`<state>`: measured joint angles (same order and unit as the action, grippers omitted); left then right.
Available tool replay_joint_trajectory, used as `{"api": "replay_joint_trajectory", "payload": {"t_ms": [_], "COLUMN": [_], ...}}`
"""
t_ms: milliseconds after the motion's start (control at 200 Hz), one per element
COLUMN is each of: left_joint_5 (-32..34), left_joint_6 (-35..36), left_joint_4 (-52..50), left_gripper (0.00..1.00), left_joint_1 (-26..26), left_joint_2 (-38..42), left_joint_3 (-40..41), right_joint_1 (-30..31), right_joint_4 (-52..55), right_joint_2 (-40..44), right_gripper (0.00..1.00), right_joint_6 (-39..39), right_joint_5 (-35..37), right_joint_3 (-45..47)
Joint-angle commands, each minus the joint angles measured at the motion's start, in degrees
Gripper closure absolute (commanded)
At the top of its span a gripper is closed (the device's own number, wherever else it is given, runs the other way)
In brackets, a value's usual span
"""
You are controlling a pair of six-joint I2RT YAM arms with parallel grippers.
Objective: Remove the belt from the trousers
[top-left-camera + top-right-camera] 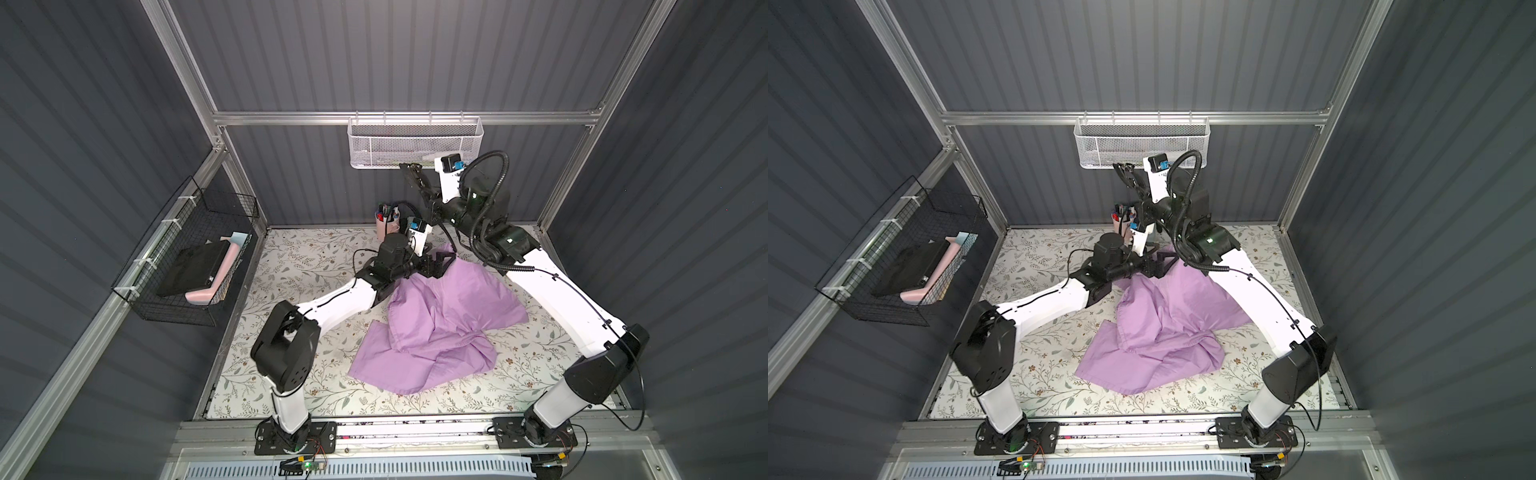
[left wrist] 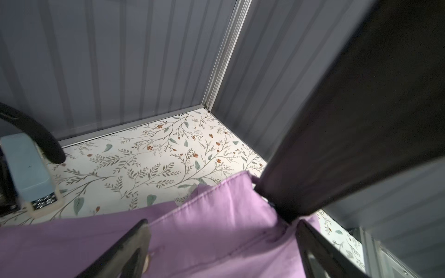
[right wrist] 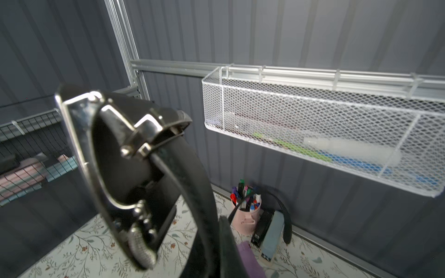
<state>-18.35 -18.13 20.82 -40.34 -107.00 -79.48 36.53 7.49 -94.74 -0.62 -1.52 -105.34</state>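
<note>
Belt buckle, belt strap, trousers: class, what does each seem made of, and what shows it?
Belt buckle: likely polished metal, from bright glints.
Belt strap: probably leather or imitation, smooth matte black.
Trousers: thin woven cloth, matte lilac, creased, stitched seams.

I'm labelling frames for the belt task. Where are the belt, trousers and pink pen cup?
belt (image 3: pixel 195 192), right wrist view, on the black strap just past the buckle.
trousers (image 1: pixel 449 316), in a top view, on the middle of the lilac cloth.
pen cup (image 3: pixel 243 225), right wrist view, on its pink wall.

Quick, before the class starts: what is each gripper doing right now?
Left gripper: open, astride the trousers.
Right gripper: shut on the belt, near its buckle.
</note>
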Motion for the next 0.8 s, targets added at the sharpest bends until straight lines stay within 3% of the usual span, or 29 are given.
{"api": "replay_joint_trajectory", "payload": {"t_ms": [0,170,605,790], "left_joint_5": [4.7,10.1,8.9,17.4], "left_joint_6": [1.8,1.6,-16.0,-10.5], "left_joint_4": [-3.7,-6.5,-16.3,-31.0], "left_gripper": [0.09,0.1,0.17,0.12], "left_joint_1": [-1.4,-0.3,10.4,13.3], "left_joint_2": [-4.6,-6.5,-10.6,-8.1], "left_joint_3": [-3.3,1.1,-2.0,-7.4], "right_joint_1": [1.0,0.8,0.3,0.2], "right_joint_4": [-4.7,-0.7,-15.2,-14.1], "right_joint_2": [-1.4,-7.2,11.8,20.0], "right_gripper": [1.0,1.0,1.0,1.0], "right_joint_6": [2.6,2.7,0.7,-8.0], "right_joint_5": [-3.0,-2.9,5.0,14.4], "right_joint_3": [-11.6,-36.6,-34.9,-33.7]}}
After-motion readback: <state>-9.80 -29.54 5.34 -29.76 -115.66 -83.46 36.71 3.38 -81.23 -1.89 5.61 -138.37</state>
